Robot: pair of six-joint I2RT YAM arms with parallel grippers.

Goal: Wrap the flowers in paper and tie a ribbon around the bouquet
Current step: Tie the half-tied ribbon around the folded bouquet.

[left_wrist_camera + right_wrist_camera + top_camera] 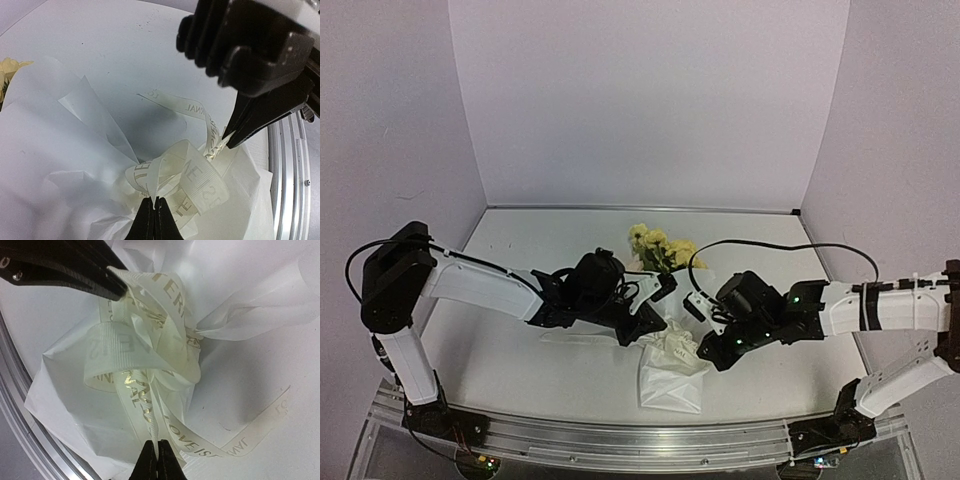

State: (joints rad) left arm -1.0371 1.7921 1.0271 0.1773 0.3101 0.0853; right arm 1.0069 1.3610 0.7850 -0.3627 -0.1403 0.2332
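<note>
The left gripper [154,205] has its fingers pressed together, the tips nipping a fold of the ribbon [196,176] at the edge of the looped tangle. The right gripper [157,446] is likewise pressed together, with a strand of the same ribbon caught between its tips. The left wrist view confirms this: the strand rises from the loops straight into its pointed fingertips. The two grippers face each other across the tangle, tips near one another but apart.

The ribbon is cream-white and ribbed, with gold lettering. It is bunched in several loose loops on top of the paper [250,300], and one free tail trails away to the side. Whether it passes fully round the bundle cannot be told.

The paper is white and crinkled, gathered beneath the loops and flaring out on either side. In the top view its wide end spreads over the table [520,345] toward the near edge, short of the metal rail [620,440].

The flowers [658,246] show pale yellow heads at the far end of the paper, beyond both grippers. Their stems are hidden inside the wrap.
</note>
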